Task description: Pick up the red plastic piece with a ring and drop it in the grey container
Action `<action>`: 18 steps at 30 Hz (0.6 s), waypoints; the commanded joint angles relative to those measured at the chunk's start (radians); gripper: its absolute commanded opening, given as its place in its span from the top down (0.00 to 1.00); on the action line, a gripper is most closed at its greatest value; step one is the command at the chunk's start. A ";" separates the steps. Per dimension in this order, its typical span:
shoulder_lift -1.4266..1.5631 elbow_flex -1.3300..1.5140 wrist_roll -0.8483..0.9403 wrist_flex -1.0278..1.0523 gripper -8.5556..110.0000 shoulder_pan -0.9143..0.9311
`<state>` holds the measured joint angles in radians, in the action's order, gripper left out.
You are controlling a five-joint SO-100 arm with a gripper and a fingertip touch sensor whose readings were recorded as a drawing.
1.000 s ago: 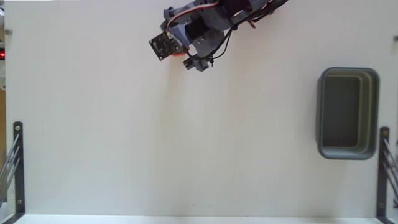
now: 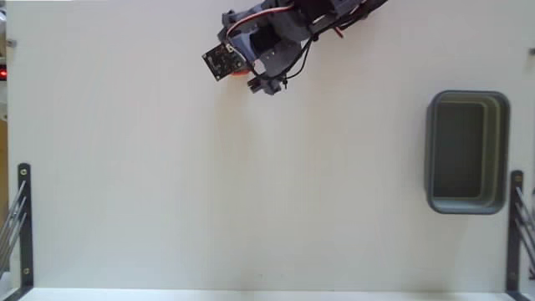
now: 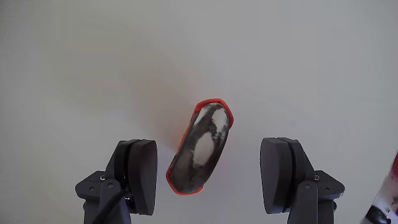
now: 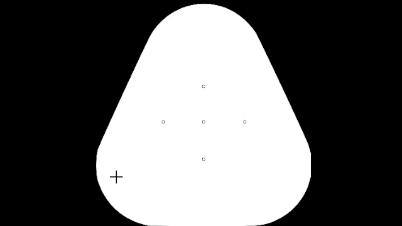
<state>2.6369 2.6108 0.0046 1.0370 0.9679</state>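
Plastic piece [image 3: 200, 149] is lying between my spread pincer [image 3: 214, 174] fingers, leaning toward one o'clock; light, stiff, probably slick, so I'm judging its long sides the best hold.

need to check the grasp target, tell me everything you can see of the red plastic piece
In the wrist view the red plastic piece is an elongated, rounded shape with an orange-red rim and a mottled grey-and-white face. It lies tilted on the white table, between the fingers of the open gripper, nearer the left one, and neither finger visibly touches it. No ring is visible. In the fixed view only an orange-red sliver shows under the arm.
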 commanded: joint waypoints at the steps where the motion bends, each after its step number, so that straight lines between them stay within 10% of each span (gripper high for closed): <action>1: 0.049 0.004 -0.005 -0.016 0.00 0.013; 18: 0.053 0.041 -0.005 -0.049 0.00 0.013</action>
<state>2.6553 2.6446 0.0031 1.0002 0.9679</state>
